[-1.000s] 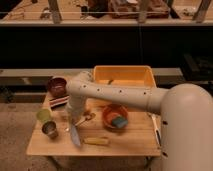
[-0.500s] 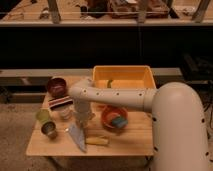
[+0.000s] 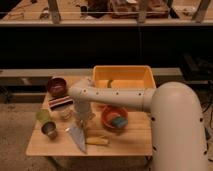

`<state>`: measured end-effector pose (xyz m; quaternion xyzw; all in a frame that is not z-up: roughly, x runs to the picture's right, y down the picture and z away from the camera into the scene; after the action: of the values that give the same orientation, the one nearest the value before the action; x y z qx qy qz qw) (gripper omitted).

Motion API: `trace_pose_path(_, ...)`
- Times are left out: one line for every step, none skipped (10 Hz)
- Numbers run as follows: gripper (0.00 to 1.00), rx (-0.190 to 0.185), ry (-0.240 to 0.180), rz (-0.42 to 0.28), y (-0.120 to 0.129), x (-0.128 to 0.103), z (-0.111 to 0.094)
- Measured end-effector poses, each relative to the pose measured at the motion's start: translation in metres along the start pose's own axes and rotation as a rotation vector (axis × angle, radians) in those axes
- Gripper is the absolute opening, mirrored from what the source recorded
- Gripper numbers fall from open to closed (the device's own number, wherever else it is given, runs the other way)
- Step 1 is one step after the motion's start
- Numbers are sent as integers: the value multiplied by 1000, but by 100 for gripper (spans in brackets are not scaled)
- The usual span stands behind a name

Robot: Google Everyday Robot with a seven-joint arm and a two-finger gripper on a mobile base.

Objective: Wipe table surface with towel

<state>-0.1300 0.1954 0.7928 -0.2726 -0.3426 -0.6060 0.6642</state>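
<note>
The towel (image 3: 77, 138) is a grey, limp cloth, broad at its upper edge and narrowing to a point toward the table's front edge. It hangs from the gripper over the wooden table (image 3: 131, 144) in front of the yellow bin (image 3: 133, 79) and off to that bin's left. The gripper (image 3: 82, 120) points down at the towel's upper edge, clamped on the cloth. The smooth white arm (image 3: 115, 97), dotted with small dark holes, crosses directly in front of the bin and hides the bin's front wall. Just in front of the bin sits a round orange bowl (image 3: 106, 115) with a bluish block (image 3: 119, 121) in it, close to the towel's right side. A pale yellow oblong thing (image 3: 97, 141) lies beside the towel's tip. Left of the bin stands a dark red bowl (image 3: 56, 86). In front of that bowl lie a striped red, white and black item (image 3: 61, 102), a green cup (image 3: 42, 116) and a dull metal cup (image 3: 49, 130), crowding the towel's left.
</note>
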Motion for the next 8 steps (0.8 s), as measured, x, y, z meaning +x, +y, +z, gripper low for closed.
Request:
trace_pose_path(0, 10, -9, -3, -2, 1, 2)
trace_pose_path(0, 27, -20, 4, -4, 5, 6)
trace_pose_path(0, 55, -28, 13, -11, 10, 18)
trace_pose_path(0, 77, -28, 24, -17, 14, 34)
trace_pose_path(0, 85, -25, 32, -18, 17, 45)
trace_pose_path(0, 99, -22, 50, -18, 20, 55)
trace_pose_path(0, 100, -9, 54, -19, 22, 57)
trace_pose_path(0, 95, -8, 51, -17, 21, 55)
